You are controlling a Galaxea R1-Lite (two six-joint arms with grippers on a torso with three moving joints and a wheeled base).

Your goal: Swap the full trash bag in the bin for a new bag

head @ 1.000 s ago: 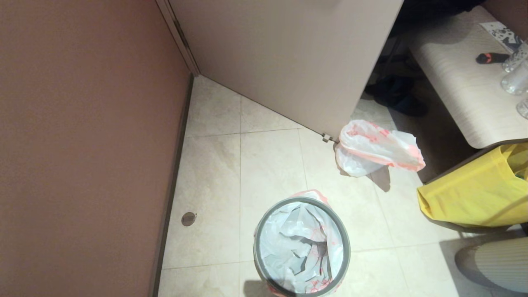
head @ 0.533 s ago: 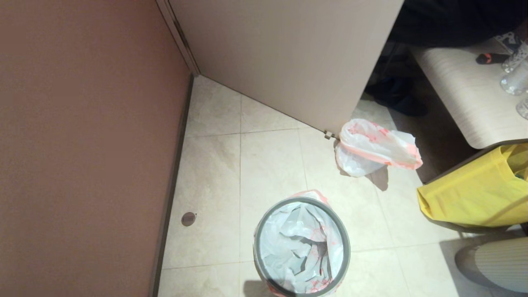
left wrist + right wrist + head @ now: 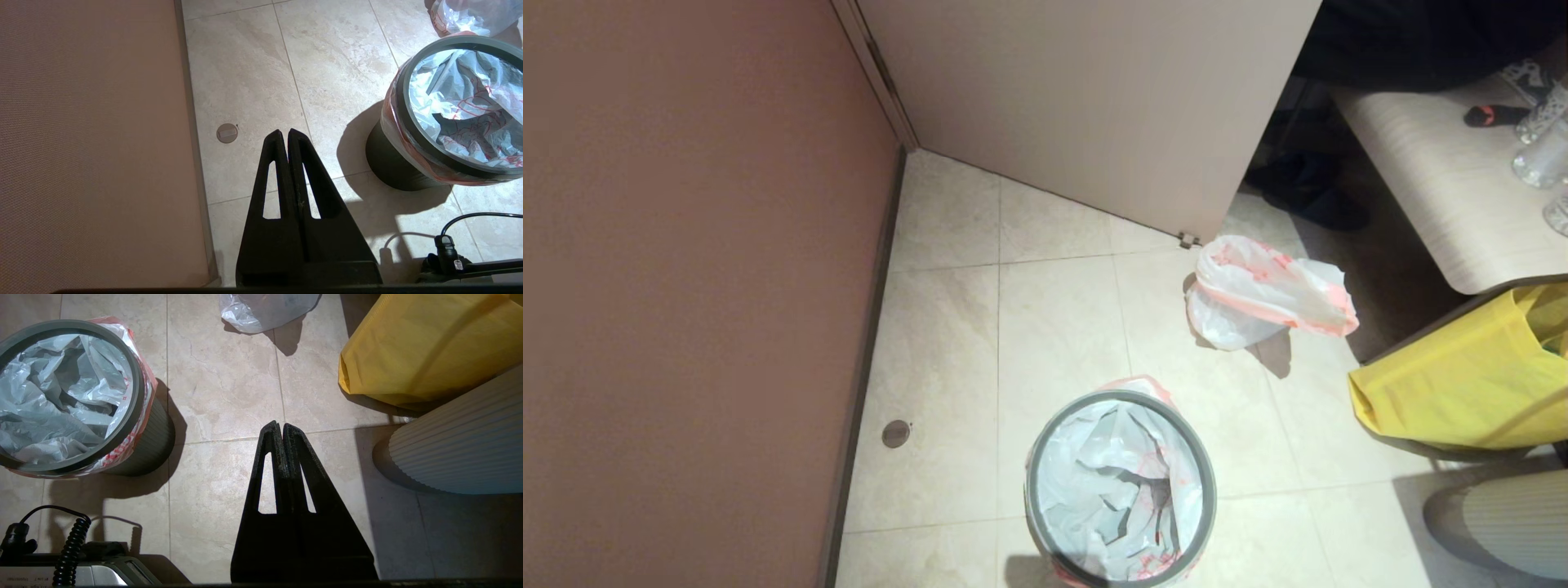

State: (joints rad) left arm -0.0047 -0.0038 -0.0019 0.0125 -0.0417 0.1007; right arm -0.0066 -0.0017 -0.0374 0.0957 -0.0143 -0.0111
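Note:
The bin (image 3: 1033, 465) stands on the tiled floor near the view's lower edge, black with a grey ring rim. A wrinkled translucent white bag with red print (image 3: 1111, 482) lines it, limp, with a dark hollow in the middle and its pink rim folded over the outside; it looks like the new bag. A second bag of the same kind (image 3: 1258, 294) lies puffed up and lumpy by the door's corner; it looks like the full trash bag. My left gripper (image 3: 284, 132) hangs shut and empty over bare floor beside the bin (image 3: 392, 163). My right gripper (image 3: 278, 425) is shut and empty on the bin's other side.
A brown wall (image 3: 686, 286) runs along the left, and a beige door (image 3: 1094, 106) stands ajar at the back. A big yellow bag (image 3: 1462, 384) and a ribbed white object (image 3: 1511, 523) sit at right under a table (image 3: 1437, 180). A round floor cap (image 3: 896, 434) lies near the wall.
The door has swung back, its lower corner drawing away from the floor bag, which shifted only slightly. Something dark has come in over the table at top right. Both grippers stay shut.

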